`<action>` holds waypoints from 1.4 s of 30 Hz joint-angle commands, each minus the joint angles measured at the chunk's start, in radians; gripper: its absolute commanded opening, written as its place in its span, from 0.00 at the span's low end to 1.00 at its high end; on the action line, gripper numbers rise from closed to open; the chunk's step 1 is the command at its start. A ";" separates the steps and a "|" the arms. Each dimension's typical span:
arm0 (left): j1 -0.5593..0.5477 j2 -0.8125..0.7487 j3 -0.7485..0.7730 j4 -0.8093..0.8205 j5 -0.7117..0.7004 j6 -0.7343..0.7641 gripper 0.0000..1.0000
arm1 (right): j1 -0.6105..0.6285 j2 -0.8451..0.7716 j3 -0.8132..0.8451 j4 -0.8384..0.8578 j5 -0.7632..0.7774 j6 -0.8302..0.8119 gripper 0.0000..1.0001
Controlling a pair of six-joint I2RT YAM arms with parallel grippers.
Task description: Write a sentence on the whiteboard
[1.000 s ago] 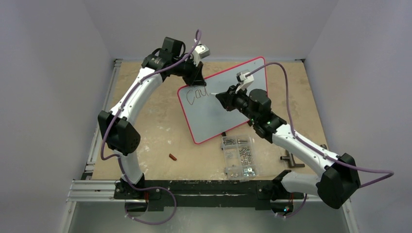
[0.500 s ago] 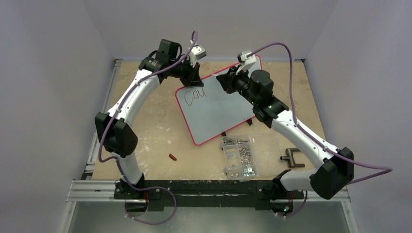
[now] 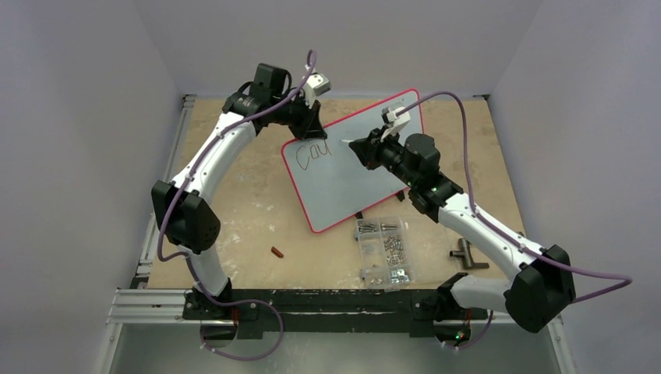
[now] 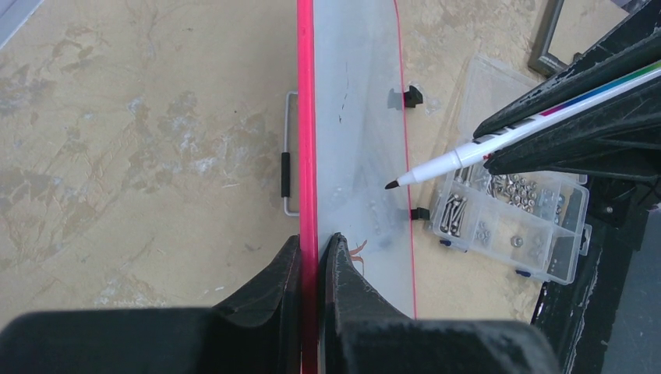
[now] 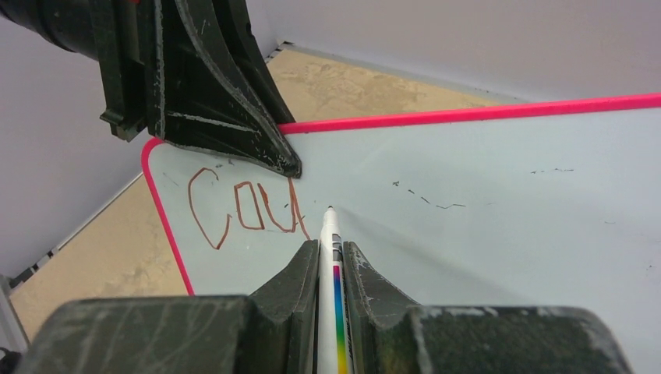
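Note:
The whiteboard (image 3: 343, 187) stands tilted on the table, with a red-pink rim. The sentence (image 3: 314, 156) reads "Cou" in reddish-brown strokes near its upper left corner; it also shows in the right wrist view (image 5: 242, 206). My left gripper (image 3: 312, 125) is shut on the board's upper rim (image 4: 306, 117), one finger on each face (image 4: 316, 241). My right gripper (image 3: 365, 148) is shut on a white marker (image 5: 330, 226) with a rainbow stripe. The marker's tip (image 4: 390, 185) is at the board just right of the "u"; I cannot tell whether it touches.
A clear compartment box of screws (image 3: 383, 249) lies just below the board's lower corner. A small red-brown piece (image 3: 277, 252) lies on the table at front left. A black tool (image 3: 466, 255) lies at front right. Small black clips (image 4: 413, 97) sit on the board's lower edge.
My right gripper rose with the marker to the board's far edge, then came back down to just right of the "Cou". The board tilted slightly. The writing looks the same.

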 commanded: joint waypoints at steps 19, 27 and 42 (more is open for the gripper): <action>-0.014 0.087 0.069 -0.164 -0.059 0.125 0.00 | -0.007 0.077 -0.018 0.252 -0.054 0.015 0.00; -0.027 0.084 0.073 -0.176 -0.062 0.128 0.00 | -0.008 0.114 -0.003 0.253 -0.023 0.019 0.00; -0.038 0.075 0.076 -0.182 -0.078 0.132 0.00 | -0.010 0.099 -0.083 0.221 -0.009 0.015 0.00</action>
